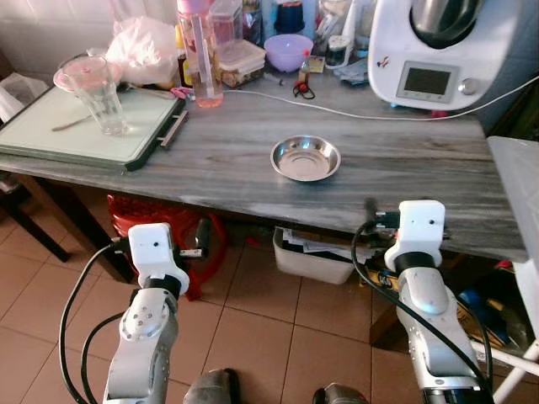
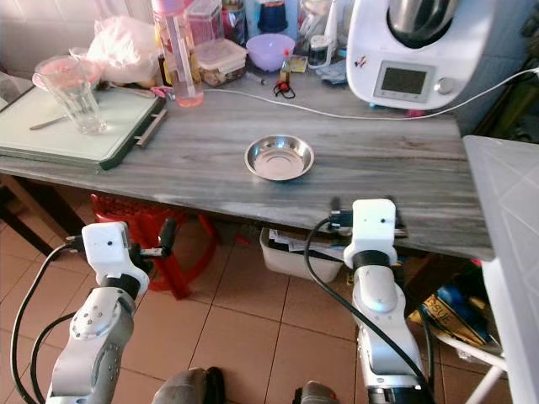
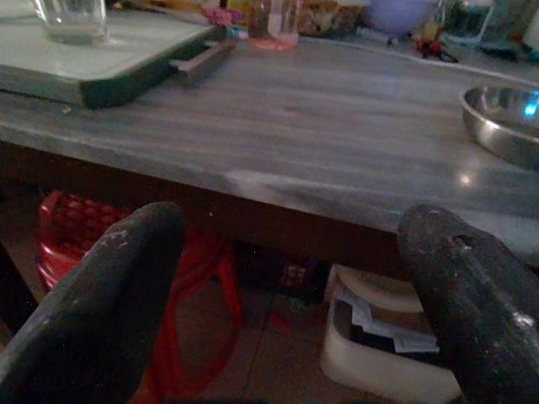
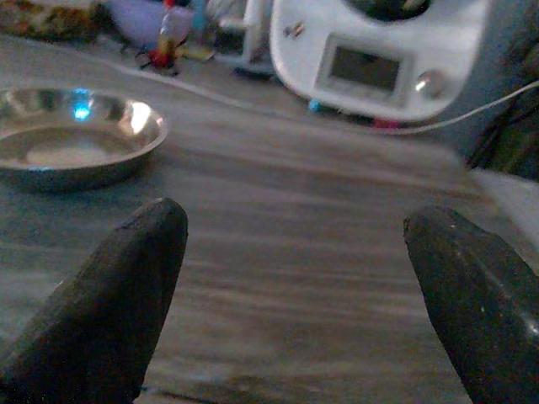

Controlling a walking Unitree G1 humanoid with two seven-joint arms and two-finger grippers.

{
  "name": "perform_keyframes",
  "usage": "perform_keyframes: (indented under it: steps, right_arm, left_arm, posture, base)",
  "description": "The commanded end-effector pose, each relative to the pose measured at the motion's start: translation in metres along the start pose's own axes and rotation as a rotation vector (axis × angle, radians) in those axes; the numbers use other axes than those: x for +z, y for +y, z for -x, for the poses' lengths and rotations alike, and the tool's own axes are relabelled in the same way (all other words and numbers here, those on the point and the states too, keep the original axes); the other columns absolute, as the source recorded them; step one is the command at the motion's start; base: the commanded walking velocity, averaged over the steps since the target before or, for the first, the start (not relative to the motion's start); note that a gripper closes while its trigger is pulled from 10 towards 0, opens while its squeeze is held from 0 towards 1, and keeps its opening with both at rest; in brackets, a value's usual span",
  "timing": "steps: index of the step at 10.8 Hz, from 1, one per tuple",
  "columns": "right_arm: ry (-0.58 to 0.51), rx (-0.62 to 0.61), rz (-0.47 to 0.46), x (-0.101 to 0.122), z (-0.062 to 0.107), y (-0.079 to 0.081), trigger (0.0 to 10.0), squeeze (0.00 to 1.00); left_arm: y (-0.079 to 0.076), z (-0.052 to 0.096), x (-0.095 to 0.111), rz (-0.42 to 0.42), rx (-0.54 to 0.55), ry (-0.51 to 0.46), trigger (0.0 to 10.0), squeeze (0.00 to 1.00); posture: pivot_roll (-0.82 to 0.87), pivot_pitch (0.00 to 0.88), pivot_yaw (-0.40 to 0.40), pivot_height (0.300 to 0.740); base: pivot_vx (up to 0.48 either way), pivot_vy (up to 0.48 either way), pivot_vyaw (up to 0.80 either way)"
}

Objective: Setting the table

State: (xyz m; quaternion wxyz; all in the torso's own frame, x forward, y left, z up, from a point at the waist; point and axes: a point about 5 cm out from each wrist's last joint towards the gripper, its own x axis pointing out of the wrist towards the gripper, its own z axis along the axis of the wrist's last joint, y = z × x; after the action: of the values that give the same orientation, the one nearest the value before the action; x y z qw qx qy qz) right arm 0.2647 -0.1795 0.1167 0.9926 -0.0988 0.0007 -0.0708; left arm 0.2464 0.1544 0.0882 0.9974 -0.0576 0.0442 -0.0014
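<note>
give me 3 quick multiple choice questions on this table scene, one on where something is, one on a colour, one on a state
1. Where does the clear drinking glass stand?
A. on the tray
B. inside the steel bowl
C. on the floor

2. What colour is the stool under the table?
A. blue
B. red
C. white

3. How is the right gripper?
A. shut on the bowl
B. shut on the glass
C. open, holding nothing

Answers:
1. A, the glass stands upright on the pale, dark-framed tray at the table's left end.
2. B, red shows below the table edge.
3. C, the right wrist view shows its fingers spread apart over bare tabletop, beside the bowl.
</note>
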Motion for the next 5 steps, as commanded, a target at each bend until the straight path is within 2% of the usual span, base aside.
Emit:
perform_keyframes:
  steps: [1,3,5]
  right_arm:
    - [0.002,0.042,-0.046,-0.001,0.003,0.002,10.0,0.0]
    - [-0.05,0.086,-0.071,-0.002,0.008,-0.001,10.0,0.0]
    - [-0.012,0.007,0.026,-0.014,0.011,-0.009,10.0,0.0]
  left_arm:
    - [0.007,-0.003,0.004,-0.009,0.03,-0.022,10.0,0.0]
    - [0.011,-0.004,0.002,-0.022,0.041,-0.03,10.0,0.0]
    - [0.015,-0.005,0.001,-0.034,0.049,-0.034,10.0,0.0]
  posture:
    - [-0.01,0.0,0.045,0.74]
    - [-0.01,0.0,0.047,0.74]
    - [-0.01,0.0,0.056,0.74]
  base:
    - [-0.247,0.0,0.0]
    - [-0.249,0.0,0.0]
    - [-0.244,0.0,0.0]
